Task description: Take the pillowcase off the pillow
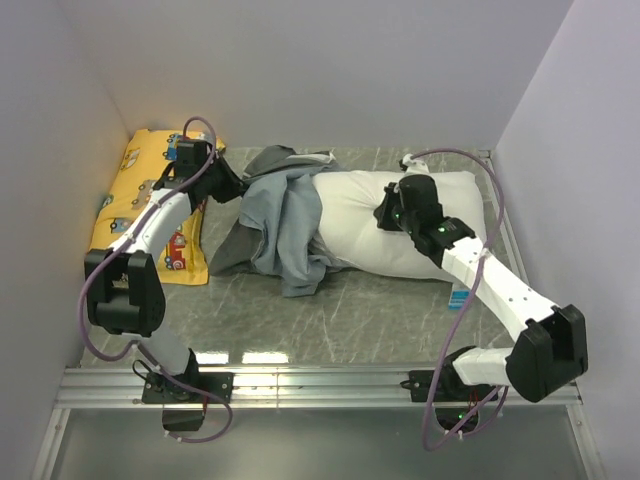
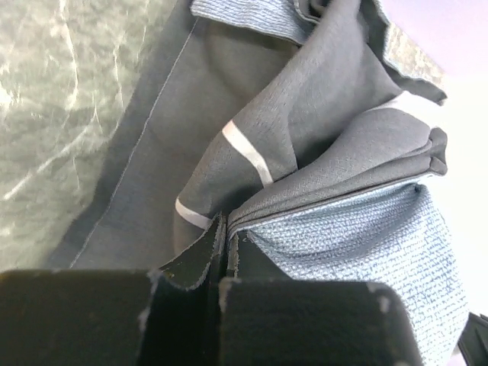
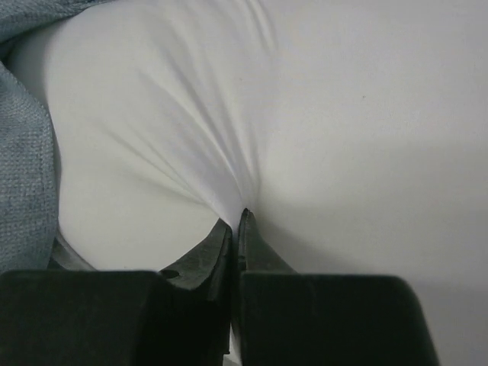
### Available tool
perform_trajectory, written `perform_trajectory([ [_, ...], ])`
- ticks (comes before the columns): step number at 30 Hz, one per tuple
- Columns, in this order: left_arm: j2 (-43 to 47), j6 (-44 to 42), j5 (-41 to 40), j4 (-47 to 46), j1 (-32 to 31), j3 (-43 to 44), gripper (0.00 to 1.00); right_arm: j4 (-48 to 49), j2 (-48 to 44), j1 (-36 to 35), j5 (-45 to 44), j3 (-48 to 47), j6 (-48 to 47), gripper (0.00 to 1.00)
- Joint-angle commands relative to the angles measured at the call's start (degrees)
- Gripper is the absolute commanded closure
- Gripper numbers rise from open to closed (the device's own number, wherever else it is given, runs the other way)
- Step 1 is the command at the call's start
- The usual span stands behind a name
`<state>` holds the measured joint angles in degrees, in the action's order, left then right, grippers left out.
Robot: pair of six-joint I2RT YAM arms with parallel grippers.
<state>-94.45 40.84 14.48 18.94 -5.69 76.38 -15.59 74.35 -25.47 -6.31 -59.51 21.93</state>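
Right hand (image 3: 236, 219) pinching pillow (image 3: 343, 114), left hand (image 2: 226, 230) gripping pillowcase (image 2: 320, 114)

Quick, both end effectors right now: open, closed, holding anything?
Left end effector: closed, pinching the pillowcase.
Right end effector: closed, pinching the pillow.

The table (image 1: 380, 310) is viewed from high above its near edge, looking down and forward. The pillowcase (image 2: 305, 137) is seen very near from the left wrist, past the left pincer (image 2: 226, 229), and the pillow (image 3: 343, 114) from the right wrist, past the right pincer (image 3: 238, 221); both are shared with the overhead view.
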Motion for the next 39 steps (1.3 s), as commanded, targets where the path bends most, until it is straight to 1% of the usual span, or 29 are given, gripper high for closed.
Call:
perform_trajectory([
  [1, -0.9, -1.99, -11.23, -2.33, 8.24, 4.74, 1.0, -7.79, -5.0, 5.26, -8.38, 1.85, -0.93, 1.0],
  [4, -2.05, -2.26, -7.46, -3.56, 8.24, 4.39, 0.99, -6.56, -5.44, 5.26, -4.6, 1.76, 0.39, 1.0],
  [5, -2.48, -2.26, -3.01, -4.43, 8.24, 4.31, 0.98, -5.94, -5.53, 5.35, -2.59, 1.76, 0.56, 1.0],
  [6, -2.49, -2.52, -0.79, -5.31, 8.24, 3.87, 0.92, -5.68, -5.27, 5.26, -1.61, 1.41, 0.83, 1.0],
  [7, -2.31, -2.43, 0.8, -5.92, 8.07, 3.69, 0.82, -5.41, -5.09, 5.26, -0.82, 1.32, 1.18, 1.0],
  [8, -1.01, -2.43, 1.68, -7.15, 7.46, 3.34, 0.59, -5.06, -4.74, 5.17, 0.14, 1.06, 1.36, 1.0],
  [9, 0.05, -3.04, 1.95, -7.51, 7.02, 2.9, 0.5, -5.06, -3.95, 5.08, 0.24, 0.62, 1.44, 1.0],
  [10, 1.1, -3.74, 1.0, -7.25, 6.49, 3.16, 0.43, -5.32, -3.6, 5.17, 0.24, 0.36, 1.53, 1.0],
  [11, 2.94, -4.71, -0.49, -4.73, 5.44, 3.77, 0.33, -5.24, -3.16, 5.17, 0.33, 0.18, 1.53, 1.0],
  [12, 4.0, -7.07, -3.9, -3.22, 3.86, 5.08, 0.31, -5.15, -2.81, 5.17, 0.16, 0.09, 1.45, 1.0],
  [14, 7.94, -8.58, -6.91, -1.54, 1.66, 5.1, 0.28, -4.71, -2.63, 5.08, 0.42, 0.18, 1.62, 1.0],
  [15, 9.45, -9.45, -8.84, -0.49, 1.04, 3.79, 0.27, -4.53, -2.28, 5.08, 0.68, 0.44, 1.62, 1.0],
  [17, 13.83, -9.9, -10.17, 0.04, -1.5, 1.59, 0.27, -4.36, -1.93, 5.08, 0.77, 0.53, 1.8, 1.0],
  [18, 15.25, -10.16, -11.04, 0.57, -2.73, -1.12, 0.26, -4.36, -1.58, 5.08, 0.77, 0.36, 1.8, 1.0],
  [19, 16.66, -10.25, -13.31, 0.49, -6.14, -2.62, 0.26, -4.27, -1.49, 5.0, 0.94, 0.36, 1.8, 1.0],
  [21, 20.53, -10.08, -14.3, 0.05, -10.46, -6.76, 0.25, -4.18, -0.96, 4.73, 0.77, -0.08, 1.8, 1.0],
  [22, 21.41, -9.56, -17.35, 0.48, -15.18, -7.73, 0.25, -4.18, -0.78, 4.56, 0.86, -0.35, 1.8, 1.0],
  [23, 23.07, -8.51, -18.25, 0.57, -17.49, -9.82, 0.25, -4.44, -0.61, 4.38, 0.68, -0.52, 1.71, 1.0],
  [24, 24.57, -7.8, -20.35, 0.4, -21.95, -11.06, 0.25, -4.62, -0.52, 4.21, 0.42, -0.78, 1.62, 1.0],
  [25, 24.58, -7.01, -20.37, 0.22, -23.91, -12.47, 0.25, -4.62, -0.52, 4.12, 0.42, -0.87, 1.62, 1.0],
  [27, 26.68, -4.12, -23.26, -0.74, -27.69, -16.76, 0.24, -4.79, -0.52, 4.03, 0.33, -0.96, 1.53, 1.0],
  [28, 27.13, -3.23, -24.23, -1.27, -30.84, -18.27, 0.23, -4.88, -0.43, 3.94, 0.33, -1.05, 1.45, 1.0],
  [29, 27.65, -2.44, -26.32, -3.45, -32.26, -19.68, 0.21, -4.88, -0.34, 3.94, 0.33, -1.14, 1.36, 1.0],
  [30, 27.48, -1.13, -26.78, -4.69, -33.41, -22.39, 0.14, -4.88, -0.26, 3.77, 0.42, -1.14, 1.36, 1.0],
  [31, 26.26, -0.59, -26.78, -6.18, -34.81, -23.28, 0.1, -4.8, -0.08, 3.68, 0.33, -1.23, 1.44, 1.0],
  [33, 24.24, 0.29, -27.74, -9.7, -35.96, -24.61, 0.09, -4.97, 0.45, 3.06, 0.07, -1.66, 1.53, 1.0],
  [34, 23.19, 0.64, -29.06, -10.93, -37.1, -24.87, 0.02, -4.97, 0.62, 2.71, -0.11, -1.75, 1.62, 1.0],
  [36, 19.5, 1.26, -30.82, -14.27, -37.2, -25.58, 0.02, -5.06, 0.89, 2.1, -0.63, -1.93, 1.53, 1.0],
  [39, 13.87, 2.05, -32.93, -14.37, -37.2, -24.79, 0.03, -5.5, 0.8, 1.92, -1.51, -1.67, 1.45, 1.0],
])
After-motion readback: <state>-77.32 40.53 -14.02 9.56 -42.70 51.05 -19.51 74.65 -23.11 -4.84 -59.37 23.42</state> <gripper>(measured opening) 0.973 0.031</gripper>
